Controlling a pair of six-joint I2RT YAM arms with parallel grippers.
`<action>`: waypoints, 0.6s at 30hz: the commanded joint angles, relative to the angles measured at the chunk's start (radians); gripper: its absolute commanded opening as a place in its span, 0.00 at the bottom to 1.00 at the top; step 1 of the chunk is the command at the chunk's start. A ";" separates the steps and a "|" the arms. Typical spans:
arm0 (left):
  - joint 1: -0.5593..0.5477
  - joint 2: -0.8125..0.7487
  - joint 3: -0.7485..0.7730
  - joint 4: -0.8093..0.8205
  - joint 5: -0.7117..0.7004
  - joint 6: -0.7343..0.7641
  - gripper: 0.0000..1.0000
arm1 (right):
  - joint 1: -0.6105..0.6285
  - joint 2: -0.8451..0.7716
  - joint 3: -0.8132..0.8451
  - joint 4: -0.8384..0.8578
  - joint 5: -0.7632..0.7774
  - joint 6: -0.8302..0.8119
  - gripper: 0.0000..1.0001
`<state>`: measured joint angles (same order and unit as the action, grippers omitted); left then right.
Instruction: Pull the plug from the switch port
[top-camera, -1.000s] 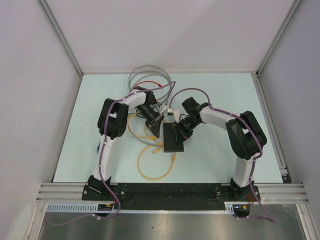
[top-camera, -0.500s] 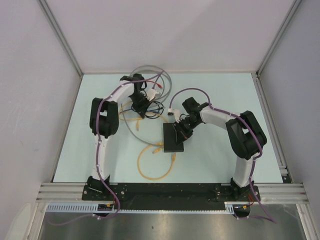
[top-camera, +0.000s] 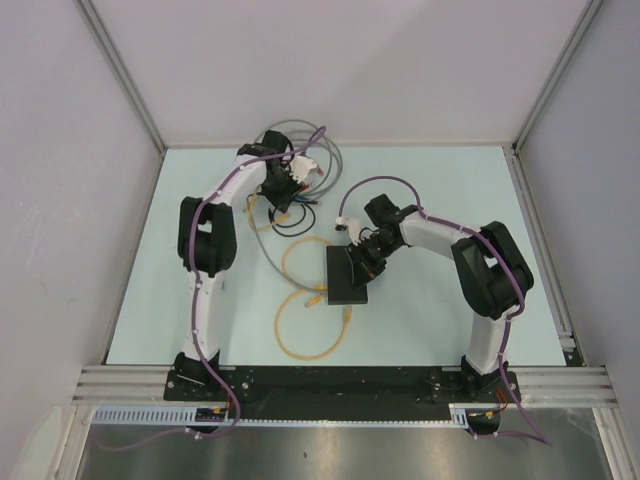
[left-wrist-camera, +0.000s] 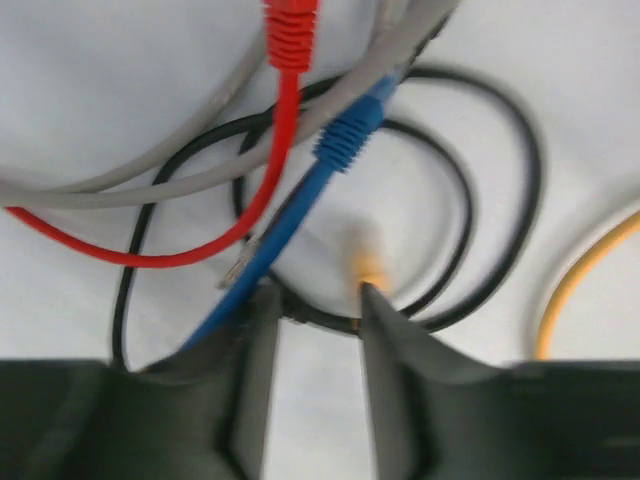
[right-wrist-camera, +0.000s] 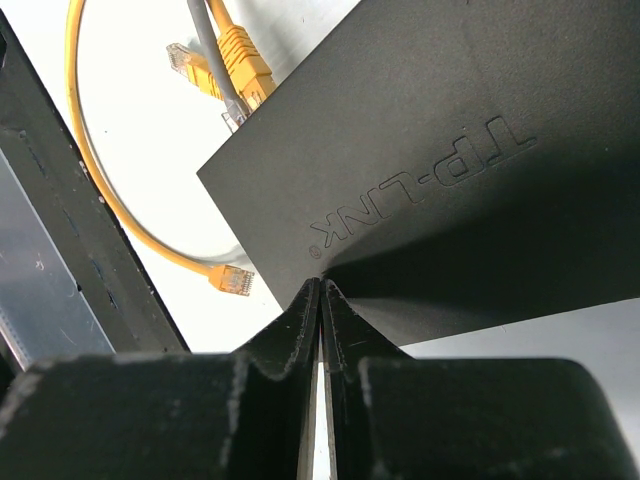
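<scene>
Pale blue-green surface fills the cell, boxed in by white walls. At its far left lies a tangle of loose cables, and my left arm is stretched out over it. From that wrist the clutter is plain: a red cable with a ribbed boot, a blue cable beside it, grey cables sweeping across, a black cable looped wide, and a yellow cable at the right edge. The left fingers are spread, with bare surface showing between them. The black loop crosses right at their tips, and a small orange-yellow blur sits at one tip, too smeared for me to name. I see nothing pinched

Nearer the middle the switch lies flat on the surface, just right of the yellow cable loops. Close up it is a matte-black slab with TP-LINK embossed on its top. The right fingers are pressed together, their tips on the switch's top near one edge, holding nothing. At another edge a yellow plug with its boot butts against the corner, and a grey lead runs alongside it. I cannot tell whether that plug is seated in a port. A loose plug lies on the surface just off the switch's side
</scene>
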<state>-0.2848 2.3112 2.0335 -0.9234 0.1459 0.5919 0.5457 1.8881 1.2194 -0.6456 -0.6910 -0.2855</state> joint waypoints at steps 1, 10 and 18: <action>-0.007 -0.108 0.028 -0.005 0.139 -0.061 0.54 | -0.001 0.071 -0.060 -0.009 0.199 -0.069 0.08; -0.028 -0.272 0.012 -0.100 0.545 -0.129 0.69 | -0.001 0.043 -0.063 0.015 0.189 -0.058 0.10; -0.068 -0.417 -0.491 0.018 0.578 -0.115 0.72 | -0.061 -0.243 -0.095 0.069 0.211 -0.060 0.24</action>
<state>-0.3325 1.9434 1.7905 -0.9913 0.6628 0.4961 0.5331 1.8027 1.1614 -0.6201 -0.6090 -0.3023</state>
